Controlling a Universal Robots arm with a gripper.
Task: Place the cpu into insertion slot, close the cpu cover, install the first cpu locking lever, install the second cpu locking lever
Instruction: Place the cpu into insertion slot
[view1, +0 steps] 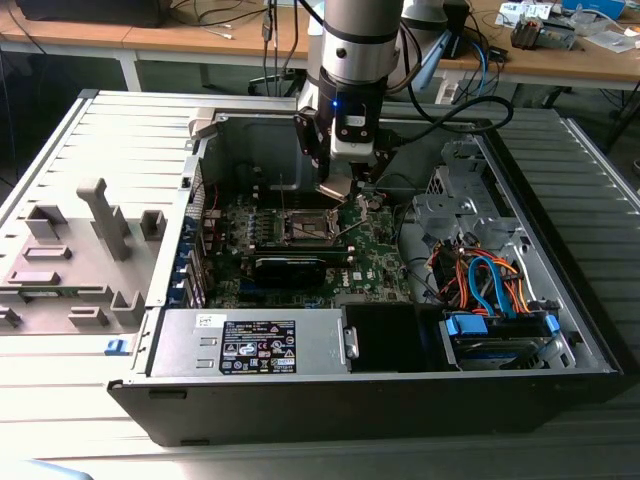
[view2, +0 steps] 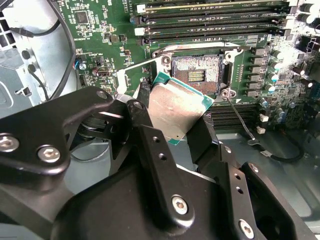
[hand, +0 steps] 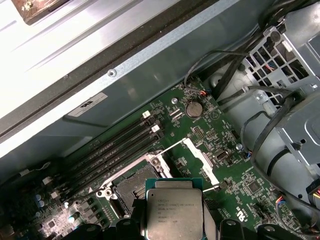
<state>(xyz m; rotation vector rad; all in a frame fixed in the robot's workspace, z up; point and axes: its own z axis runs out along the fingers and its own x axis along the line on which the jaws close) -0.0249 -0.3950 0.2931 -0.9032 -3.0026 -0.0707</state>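
Cpu (view2: 177, 107), a flat silver-topped square, is clamped by the black end effector (view2: 175, 125) near the insertion slot (view2: 197, 75).

Arm (view1: 358, 35) stands near-vertical, wrist (view1: 345, 115) pointing straight down. My tool (view1: 338, 188) hangs at its lower end. In the second wrist view, my two black fingers (view2: 152, 140) are drawn in against opposite edges of the cpu (view2: 177, 107), pinching it flat between them, slightly tilted.
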